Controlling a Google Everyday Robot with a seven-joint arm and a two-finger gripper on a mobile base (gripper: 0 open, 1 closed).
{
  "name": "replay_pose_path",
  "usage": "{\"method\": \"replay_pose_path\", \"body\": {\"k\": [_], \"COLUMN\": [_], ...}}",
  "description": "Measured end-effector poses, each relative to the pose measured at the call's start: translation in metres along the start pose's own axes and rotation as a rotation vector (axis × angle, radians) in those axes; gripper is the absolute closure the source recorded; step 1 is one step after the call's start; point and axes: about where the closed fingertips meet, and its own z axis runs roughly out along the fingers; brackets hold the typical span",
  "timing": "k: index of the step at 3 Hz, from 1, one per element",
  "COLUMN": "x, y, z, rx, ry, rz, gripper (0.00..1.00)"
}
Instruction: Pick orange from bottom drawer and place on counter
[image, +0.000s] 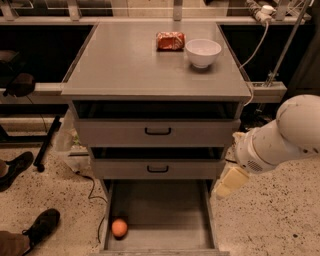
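The orange lies on the floor of the open bottom drawer, in its front left corner. The counter is the grey top of the three-drawer cabinet. My gripper hangs at the end of the white arm, just outside the drawer's right wall and above its rim. It is to the right of the orange and apart from it.
A red-orange snack packet and a white bowl stand at the back right of the counter. The two upper drawers are slightly open. A person's shoes are on the floor at the left. A cable runs beside the cabinet.
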Motion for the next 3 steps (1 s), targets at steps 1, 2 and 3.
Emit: {"method": "replay_pose_path", "body": {"k": [1, 2, 3], "x": [0.0, 0.003, 0.011], "y": [0.0, 0.0, 0.006], "z": [0.0, 0.016, 0.072], "rx": [0.0, -0.043, -0.112], "ry": [0.0, -0.068, -0.216], "rz": [0.0, -0.001, 0.009], "gripper": [0.0, 0.0, 0.0]}}
